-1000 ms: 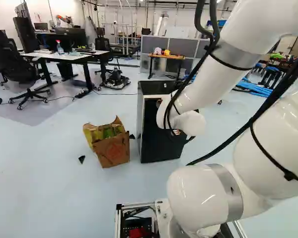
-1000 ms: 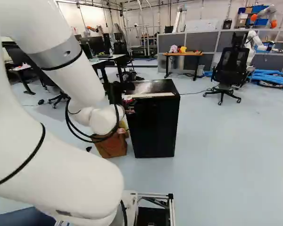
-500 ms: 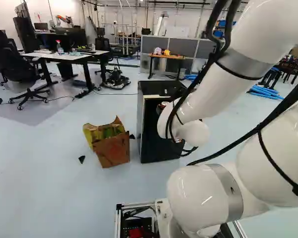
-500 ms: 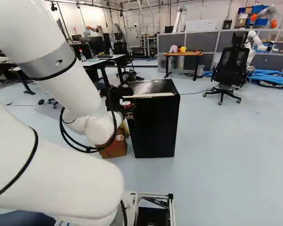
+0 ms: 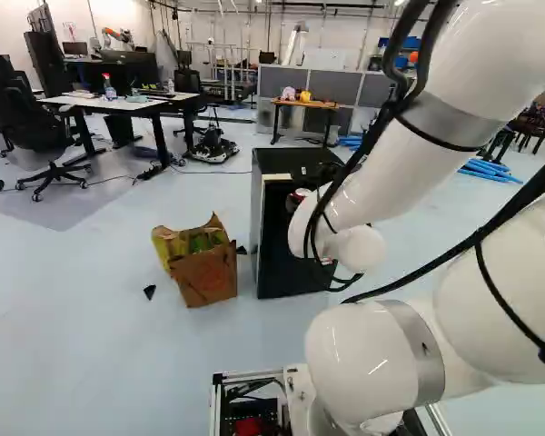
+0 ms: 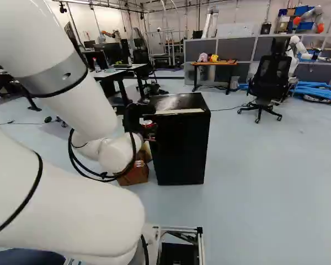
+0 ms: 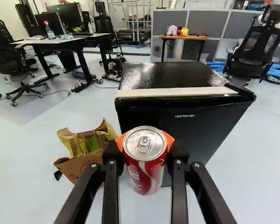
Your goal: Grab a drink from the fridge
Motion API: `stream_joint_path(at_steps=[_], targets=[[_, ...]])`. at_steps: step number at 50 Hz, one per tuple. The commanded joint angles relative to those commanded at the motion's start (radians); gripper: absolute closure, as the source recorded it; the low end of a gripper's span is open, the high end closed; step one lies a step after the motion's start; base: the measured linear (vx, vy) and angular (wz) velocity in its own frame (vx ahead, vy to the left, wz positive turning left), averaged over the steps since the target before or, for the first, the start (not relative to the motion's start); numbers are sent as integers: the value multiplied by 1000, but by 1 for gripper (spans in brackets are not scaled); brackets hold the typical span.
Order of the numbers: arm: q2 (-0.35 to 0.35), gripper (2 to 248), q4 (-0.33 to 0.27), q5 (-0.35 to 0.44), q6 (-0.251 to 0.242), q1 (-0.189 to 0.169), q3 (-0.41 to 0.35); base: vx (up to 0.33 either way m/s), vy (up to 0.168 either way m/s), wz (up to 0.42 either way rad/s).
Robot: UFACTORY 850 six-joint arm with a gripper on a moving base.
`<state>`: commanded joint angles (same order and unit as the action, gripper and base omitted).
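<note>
One red-and-silver can (image 7: 147,175) stands upright between the two orange-padded fingers of the gripper (image 6: 148,129), clamped from both sides. Directly ahead stands one black fridge (image 7: 191,130), a pale strip lining its top front edge; the gap between can and door is hard to judge. One torn paper bag (image 7: 77,168) sits on the floor (image 7: 23,154), ahead of the gripper and to its left, near the fridge's side. Open floor stretches right of the fridge, and left beyond the bag toward a white-topped desk (image 7: 65,43). Compared with a second ago, the arm's wrist is lower, the held can moving down with it; base, fridge and bag stay put.
</note>
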<state>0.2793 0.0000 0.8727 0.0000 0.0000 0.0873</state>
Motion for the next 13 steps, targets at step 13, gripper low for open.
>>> stream_joint_path(at_steps=[13], targets=[[0, 150, 0, 0, 0, 0, 0, 0, 0, 0]])
